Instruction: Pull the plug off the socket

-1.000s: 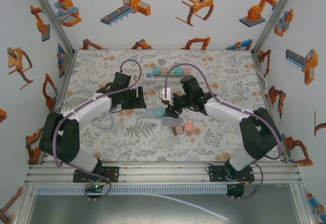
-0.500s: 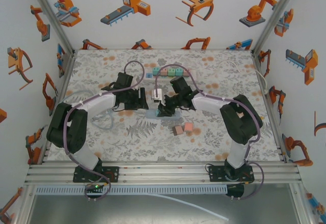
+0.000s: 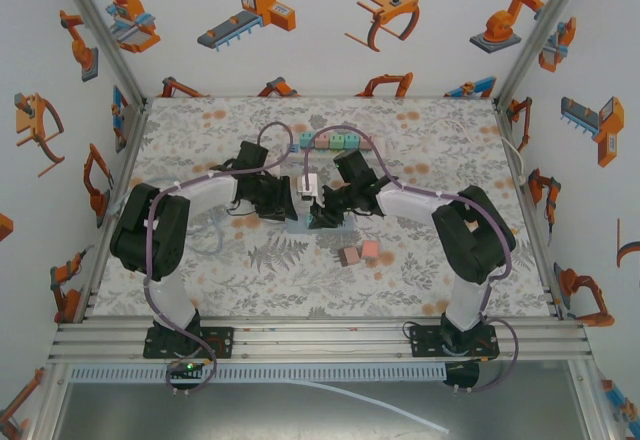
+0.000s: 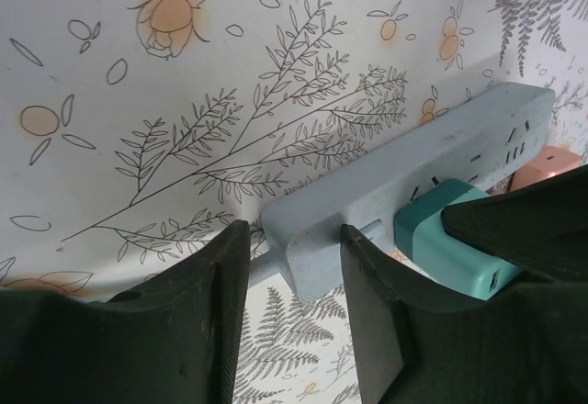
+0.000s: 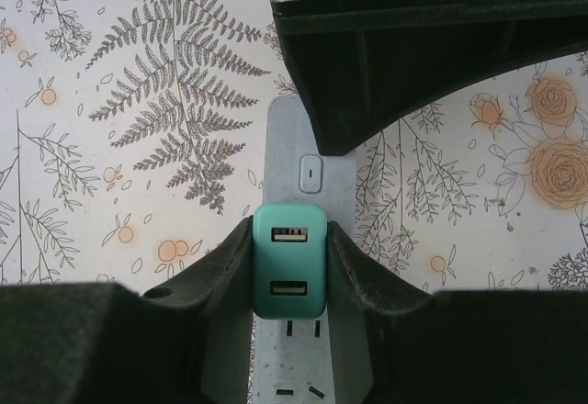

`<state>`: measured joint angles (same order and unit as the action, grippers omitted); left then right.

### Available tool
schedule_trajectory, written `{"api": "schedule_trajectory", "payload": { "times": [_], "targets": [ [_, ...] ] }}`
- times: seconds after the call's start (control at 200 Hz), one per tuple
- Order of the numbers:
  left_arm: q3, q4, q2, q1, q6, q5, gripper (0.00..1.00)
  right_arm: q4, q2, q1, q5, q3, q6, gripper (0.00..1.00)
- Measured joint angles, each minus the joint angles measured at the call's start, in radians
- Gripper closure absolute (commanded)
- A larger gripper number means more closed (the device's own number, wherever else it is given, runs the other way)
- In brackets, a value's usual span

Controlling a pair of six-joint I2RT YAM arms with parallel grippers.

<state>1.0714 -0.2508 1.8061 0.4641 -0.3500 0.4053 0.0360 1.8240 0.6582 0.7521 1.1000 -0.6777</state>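
Socket strip (image 3: pixel 299 227), pale blue, flat at mid-bench (image 3: pixel 250 290); teal plug (image 5: pixel 288 271) seated in its top face, two USB ports facing the right wrist camera. Grips that plug with the right gripper (image 5: pixel 288 239), jaws clenched on its two long sides. Straddles the strip's cord end with the left gripper (image 4: pixel 294 239), jaws closing: one finger (image 4: pixel 377 321) overlapping the strip's edge, the other just beside the corner, a sliver of cord between. Cannot tell firm contact there. Seen from above, meets nose to nose over the strip, left arm in from the left, right arm in from the right. Two pink blocks (image 3: pixel 351 256) near the strip on the near side. Row of coloured adapters (image 3: pixel 330 141) well apart, toward the back edge.
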Motion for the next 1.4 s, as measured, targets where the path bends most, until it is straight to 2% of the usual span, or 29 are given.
{"api": "schedule_trajectory", "payload": {
  "times": [0.23, 0.551, 0.771, 1.011, 1.177, 1.307, 1.402],
  "targets": [
    [0.0, -0.022, 0.001, 0.006, 0.015, 0.006, 0.58, 0.0, -0.008, 0.011, -0.034, 0.0, 0.019, 0.87],
    [-0.005, -0.034, -0.013, 0.048, 0.016, -0.087, 0.59, -0.026, -0.021, 0.017, -0.069, -0.014, 0.08, 0.94],
    [0.014, -0.058, -0.005, 0.059, 0.004, -0.111, 0.6, -0.031, -0.037, 0.019, -0.08, -0.022, 0.088, 0.96],
    [0.032, -0.083, 0.003, 0.068, 0.003, -0.129, 0.6, -0.125, -0.153, 0.023, -0.035, -0.024, 0.091, 0.98],
    [0.033, -0.083, -0.002, 0.068, 0.002, -0.129, 0.58, -0.155, -0.166, 0.024, -0.027, -0.026, 0.097, 0.98],
    [0.033, -0.082, -0.019, 0.074, 0.002, -0.15, 0.56, -0.183, -0.203, 0.024, -0.05, -0.058, 0.17, 0.98],
    [0.035, -0.092, -0.027, 0.08, 0.003, -0.162, 0.55, -0.222, -0.271, 0.028, -0.122, -0.092, 0.322, 0.98]
  ]
}}
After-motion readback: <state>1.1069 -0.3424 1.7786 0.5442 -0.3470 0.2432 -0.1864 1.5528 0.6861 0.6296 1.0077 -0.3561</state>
